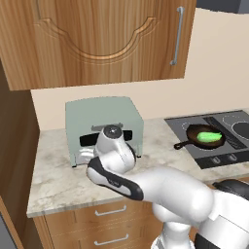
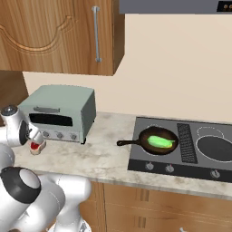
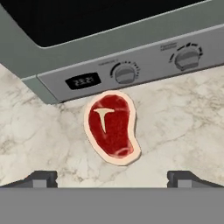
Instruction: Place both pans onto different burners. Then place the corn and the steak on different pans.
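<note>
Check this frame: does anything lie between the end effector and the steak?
Nothing does. In the hand view the steak lies on bare marble counter ahead of the open end effector, before the toaster oven.

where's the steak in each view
Left base view: hidden behind the arm, in front of the toaster oven.
Right base view: the steak lies at the left edge, on the counter before the toaster oven's knobs, partly behind the hand.
Hand view: centre, flat on the marble, between and above the open gripper.
Shared landmark: the toaster oven.
</note>
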### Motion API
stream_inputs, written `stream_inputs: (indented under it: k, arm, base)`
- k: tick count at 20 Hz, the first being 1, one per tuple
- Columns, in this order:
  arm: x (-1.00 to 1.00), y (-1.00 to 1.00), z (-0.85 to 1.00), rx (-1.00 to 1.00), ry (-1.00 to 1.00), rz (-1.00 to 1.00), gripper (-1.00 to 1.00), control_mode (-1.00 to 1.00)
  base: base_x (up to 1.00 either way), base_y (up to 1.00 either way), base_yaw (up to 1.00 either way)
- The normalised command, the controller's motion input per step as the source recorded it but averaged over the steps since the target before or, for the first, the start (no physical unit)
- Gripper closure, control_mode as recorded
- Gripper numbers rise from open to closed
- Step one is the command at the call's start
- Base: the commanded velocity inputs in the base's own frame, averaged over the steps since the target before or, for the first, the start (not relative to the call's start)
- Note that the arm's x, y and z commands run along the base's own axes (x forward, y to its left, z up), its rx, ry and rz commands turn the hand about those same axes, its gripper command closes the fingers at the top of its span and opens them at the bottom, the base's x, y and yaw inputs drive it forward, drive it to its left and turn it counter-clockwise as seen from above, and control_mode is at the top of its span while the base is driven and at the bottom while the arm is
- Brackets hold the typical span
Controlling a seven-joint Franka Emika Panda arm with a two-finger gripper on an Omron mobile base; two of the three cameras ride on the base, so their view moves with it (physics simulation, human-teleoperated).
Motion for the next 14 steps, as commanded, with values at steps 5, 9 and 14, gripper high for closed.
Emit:
stream_inputs:
  k: [5, 9, 14]
  arm:
    - [0.00, -0.05, 0.00, 0.00, 0.00, 0.05, -1.00, -1.00]
    - [-0.04, -0.11, -0.13, 0.00, 0.00, 0.08, -1.00, -1.00]
    - [-0.15, -0.06, -0.15, 0.00, 0.00, 0.13, -1.00, -1.00]
  base:
    - [0.00, 0.00, 0.00]
    - [0.00, 0.00, 0.00]
    - [0.00, 0.00, 0.00]
